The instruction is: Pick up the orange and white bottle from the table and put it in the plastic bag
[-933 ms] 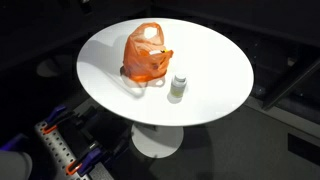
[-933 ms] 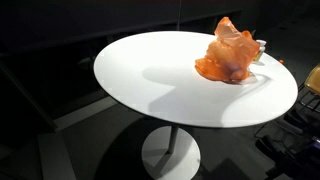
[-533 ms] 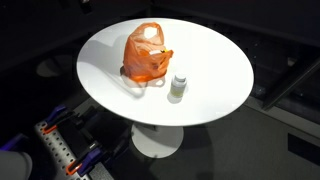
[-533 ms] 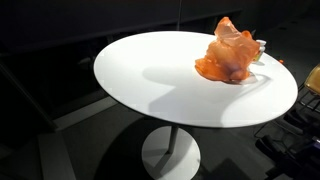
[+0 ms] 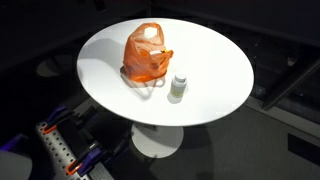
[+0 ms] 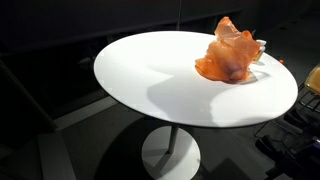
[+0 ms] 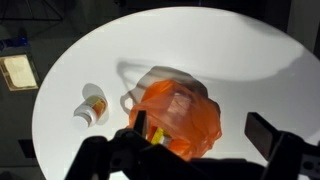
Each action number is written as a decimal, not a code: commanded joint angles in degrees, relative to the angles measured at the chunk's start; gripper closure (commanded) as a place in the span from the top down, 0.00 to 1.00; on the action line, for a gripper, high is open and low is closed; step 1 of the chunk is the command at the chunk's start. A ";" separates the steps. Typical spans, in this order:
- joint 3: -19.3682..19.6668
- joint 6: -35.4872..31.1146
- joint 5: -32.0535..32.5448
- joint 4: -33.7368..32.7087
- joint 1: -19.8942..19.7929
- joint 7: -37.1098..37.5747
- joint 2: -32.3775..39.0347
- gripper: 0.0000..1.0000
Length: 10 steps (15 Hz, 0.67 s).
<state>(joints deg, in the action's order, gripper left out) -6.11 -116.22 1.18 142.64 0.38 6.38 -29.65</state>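
**Exterior view, from above.** The bottle (image 5: 178,87) stands upright on the round white bench (image 5: 215,60), just beside the orange bag (image 5: 147,55). Both lie where they lay half a second earlier.

**Exterior view, from the side.** The bag (image 6: 230,55) sits near one rim of the bench (image 6: 130,70). The bottle is partly hidden behind the bag here. The shadow on the bench in front of the bag has spread wider than before.

**Wrist view.** The jaws are released, spread wide, and hang over the bag (image 7: 180,120), grasping nothing. The bottle (image 7: 92,105) rests on the bench (image 7: 230,50) beside the bag, outside the jaws, on the bag's side nearer the picture's left edge.
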 commanded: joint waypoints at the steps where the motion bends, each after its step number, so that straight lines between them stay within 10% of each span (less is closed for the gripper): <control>1: 1.81 -0.10 1.22 -4.79 -2.46 3.12 6.26 1.00; 10: 6.58 -7.89 4.32 -9.37 -7.72 9.19 20.92 1.00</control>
<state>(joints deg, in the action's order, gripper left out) -0.48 -122.75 3.23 136.54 -6.58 12.17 -13.65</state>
